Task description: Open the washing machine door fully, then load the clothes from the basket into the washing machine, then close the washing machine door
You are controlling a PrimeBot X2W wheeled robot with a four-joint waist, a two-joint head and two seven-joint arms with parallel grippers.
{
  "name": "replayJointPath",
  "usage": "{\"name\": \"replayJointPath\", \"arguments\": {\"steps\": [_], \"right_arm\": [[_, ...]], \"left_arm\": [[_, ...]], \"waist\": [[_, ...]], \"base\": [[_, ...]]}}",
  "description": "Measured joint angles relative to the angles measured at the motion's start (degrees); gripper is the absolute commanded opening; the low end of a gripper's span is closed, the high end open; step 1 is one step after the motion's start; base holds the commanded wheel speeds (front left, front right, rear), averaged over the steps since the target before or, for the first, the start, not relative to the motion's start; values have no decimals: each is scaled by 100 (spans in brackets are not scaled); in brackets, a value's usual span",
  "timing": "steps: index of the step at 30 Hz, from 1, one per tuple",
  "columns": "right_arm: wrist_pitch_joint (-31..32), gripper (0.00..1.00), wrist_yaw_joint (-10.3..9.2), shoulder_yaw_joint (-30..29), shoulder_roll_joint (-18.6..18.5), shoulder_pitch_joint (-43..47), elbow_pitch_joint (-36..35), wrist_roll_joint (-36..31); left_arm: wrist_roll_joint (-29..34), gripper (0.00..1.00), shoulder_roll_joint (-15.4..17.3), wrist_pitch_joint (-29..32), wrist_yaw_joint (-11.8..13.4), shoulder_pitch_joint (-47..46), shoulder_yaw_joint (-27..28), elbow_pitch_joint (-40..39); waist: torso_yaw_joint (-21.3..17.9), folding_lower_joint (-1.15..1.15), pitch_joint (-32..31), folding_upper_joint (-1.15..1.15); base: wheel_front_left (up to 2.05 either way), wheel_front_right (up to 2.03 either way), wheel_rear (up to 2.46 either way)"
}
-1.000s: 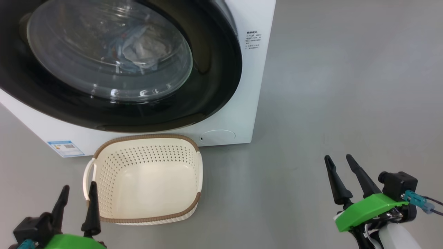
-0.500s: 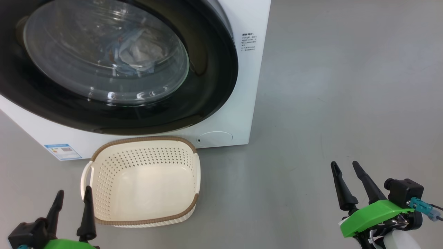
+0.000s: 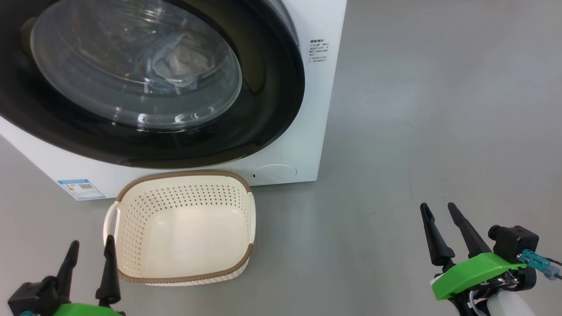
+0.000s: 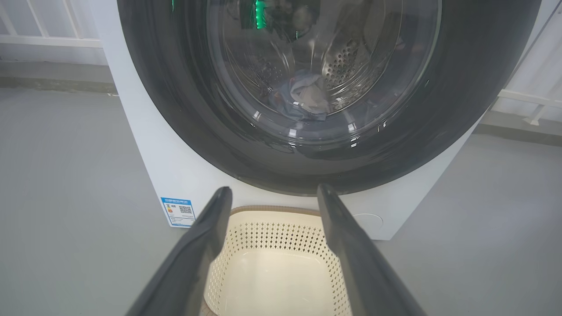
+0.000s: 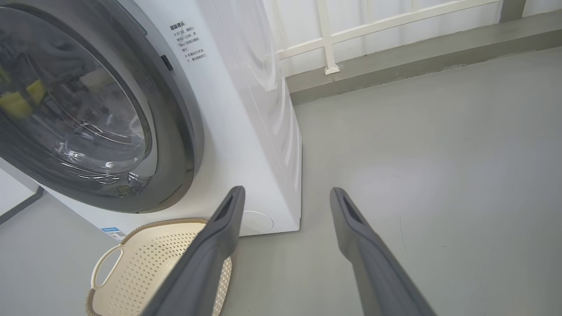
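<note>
1. Head view: looks down on the washing machine door (image 3: 272,87), lying flush against the white washing machine (image 3: 327,109). Catches the clothes (image 3: 175,66), blue and pale, bunched behind the glass window (image 3: 109,87). Finds the basket (image 3: 184,176) on the grey floor (image 3: 417,109) just before the machine, holding nothing. Places the left gripper (image 3: 91,240) low, just beside the basket's handle, and the right gripper (image 3: 437,205) well apart over bare floor; both spread wide, gripping nothing. Reads, as a judgement, as all three steps done: opening, loading, closing. Leaves nothing obvious to do.
2. Left wrist view: faces the door head-on between two parted fingers (image 4: 199,250), clasping nothing. Adds, beyond the head view, the perforated steel drum (image 4: 347,61) behind the glass, with the clothes low inside it, plus a white railing (image 4: 44,41) behind the machine. Confirms the bare bottom of the basket, close below the door.
3. Right wrist view: takes the machine at a slant, again through widely parted fingers with nothing between. Gives the best check on closure: door edge tight to the front, no gap visible. Adds the machine's white side panel (image 5: 263,109) and a printed notice (image 5: 186,41) near the door's rim. Catches the basket by one handle and part of its rim.
</note>
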Motion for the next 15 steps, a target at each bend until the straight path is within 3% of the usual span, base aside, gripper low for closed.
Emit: {"name": "replayJointPath", "arguments": {"steps": [9,10,15], "right_arm": [[0,100,0,2,3,-1,-1,0],[0,0,0,2,4,-1,-2,0],[5,0,0,53,129,100,310,10]], "left_arm": [[0,100,-41,0,0,0,75,0],[0,0,-52,0,0,0,103,-3],[-1,0,-276,9,1,82,25,299]], "waist": [[3,0,-13,0],[3,0,-14,0],[3,0,-14,0]], "base": [[0,0,0],[0,0,0],[0,0,0]]}}
